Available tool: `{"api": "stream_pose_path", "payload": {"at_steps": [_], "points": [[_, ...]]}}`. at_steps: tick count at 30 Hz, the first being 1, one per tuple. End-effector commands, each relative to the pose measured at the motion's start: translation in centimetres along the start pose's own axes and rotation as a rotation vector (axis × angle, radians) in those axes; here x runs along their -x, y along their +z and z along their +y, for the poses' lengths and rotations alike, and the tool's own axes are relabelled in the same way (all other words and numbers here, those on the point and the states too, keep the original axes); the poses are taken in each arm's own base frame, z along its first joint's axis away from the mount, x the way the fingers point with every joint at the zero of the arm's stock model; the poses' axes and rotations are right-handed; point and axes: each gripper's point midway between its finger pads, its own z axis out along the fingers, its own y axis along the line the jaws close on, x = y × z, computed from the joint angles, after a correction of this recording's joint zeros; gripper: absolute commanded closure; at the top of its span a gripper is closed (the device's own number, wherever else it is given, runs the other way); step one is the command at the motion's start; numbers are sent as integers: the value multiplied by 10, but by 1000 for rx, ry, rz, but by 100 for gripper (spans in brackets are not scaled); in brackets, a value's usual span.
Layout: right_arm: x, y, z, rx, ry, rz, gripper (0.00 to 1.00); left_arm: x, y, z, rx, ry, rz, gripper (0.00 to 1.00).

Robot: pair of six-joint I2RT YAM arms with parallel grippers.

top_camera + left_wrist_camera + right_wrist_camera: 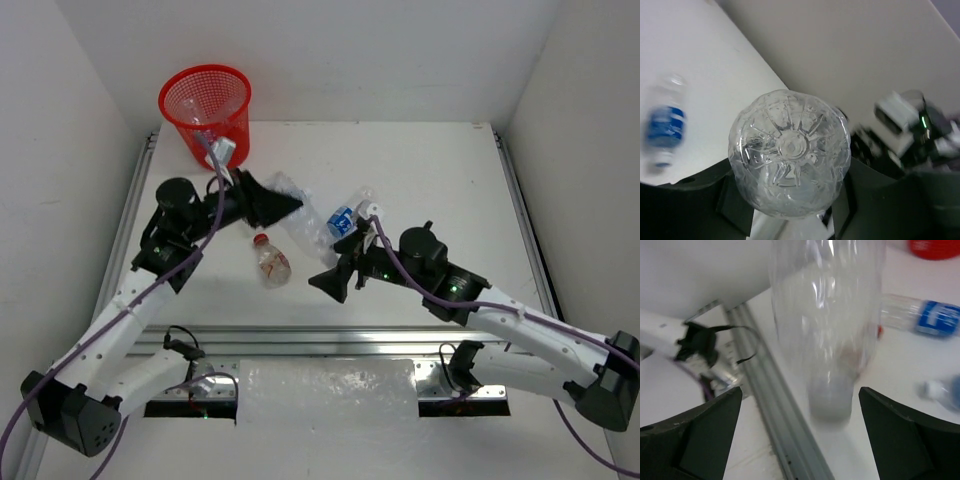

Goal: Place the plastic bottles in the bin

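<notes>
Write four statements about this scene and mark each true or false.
1. The bin stands upright at the far left corner of the table. True.
2. The right gripper is clamped on the red-capped bottle. False: its jaws are open; that bottle lies on the table, apart.
3. The left gripper holds a clear unlabelled bottle. True.
4. No blue-labelled bottle lies on the table. False: a blue-labelled bottle lies near the right gripper.
</notes>
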Motion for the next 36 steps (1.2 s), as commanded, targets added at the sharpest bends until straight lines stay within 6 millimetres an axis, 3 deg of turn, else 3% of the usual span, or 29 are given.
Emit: {"api": "stream_pose_path", "payload": {"at_steps": [1, 2, 3, 4, 6, 7, 8, 9, 10, 11, 12, 14, 15, 16, 18, 19, 20, 21, 22, 25, 26, 28, 36], "points": [[3, -30, -58, -373, 43, -70, 1, 96, -9, 37, 428, 82, -277, 100], [-3, -40, -71, -466, 90, -73, 1, 116, -15, 50, 541, 93, -327, 100], [-23, -59, -94, -616, 110, -35, 1, 126, -26, 73, 696, 112, -349, 100], [-22, -72, -96, -654, 136, -61, 1, 168, -44, 94, 899, 134, -489, 100], [-39, -83, -100, -679, 144, -42, 1, 199, -60, 116, 1049, 159, -573, 100], [-36, -89, -95, -661, 148, -69, 1, 227, -66, 134, 1099, 162, -621, 100], [-40, -92, -94, -655, 151, -60, 1, 242, -70, 143, 1116, 162, -646, 100], [-46, -94, -93, -652, 155, -49, 1, 246, -65, 176, 1173, 150, -621, 100], [-46, -98, -91, -649, 157, -50, 1, 281, -78, 172, 1198, 165, -704, 100], [-55, -102, -92, -658, 165, -15, 1, 295, -82, 178, 1236, 187, -719, 100], [-59, -103, -90, -652, 167, 1, 1, 321, -74, 186, 1239, 214, -747, 100], [-71, -108, -87, -641, 176, 35, 1, 347, -78, 200, 1288, 304, -726, 100], [-74, -109, -86, -636, 176, 41, 1, 348, -69, 230, 1337, 329, -686, 100], [-77, -112, -87, -643, 176, 48, 1, 367, -82, 223, 1374, 362, -751, 100], [-79, -118, -85, -641, 179, 33, 1, 374, -88, 240, 1365, 367, -770, 100], [-77, -120, -85, -644, 178, 22, 1, 373, -100, 258, 1370, 346, -765, 97], [-75, -122, -84, -638, 177, 10, 1, 375, -99, 264, 1346, 341, -766, 92], [-72, -123, -83, -637, 174, 1, 1, 373, -92, 279, 1331, 340, -745, 89], [-70, -124, -82, -633, 175, -2, 1, 378, -83, 277, 1288, 360, -729, 85], [-71, -122, -82, -628, 175, 11, 1, 377, -59, 288, 1196, 362, -675, 61], [-70, -120, -82, -627, 175, 11, 1, 377, -54, 288, 1162, 347, -671, 47], [-74, -113, -85, -631, 167, 37, 1, 376, -45, 284, 1111, 318, -660, 35], [-90, -82, -95, -646, 145, 195, 1, 356, -42, 268, 1067, 245, -580, 11]]}}
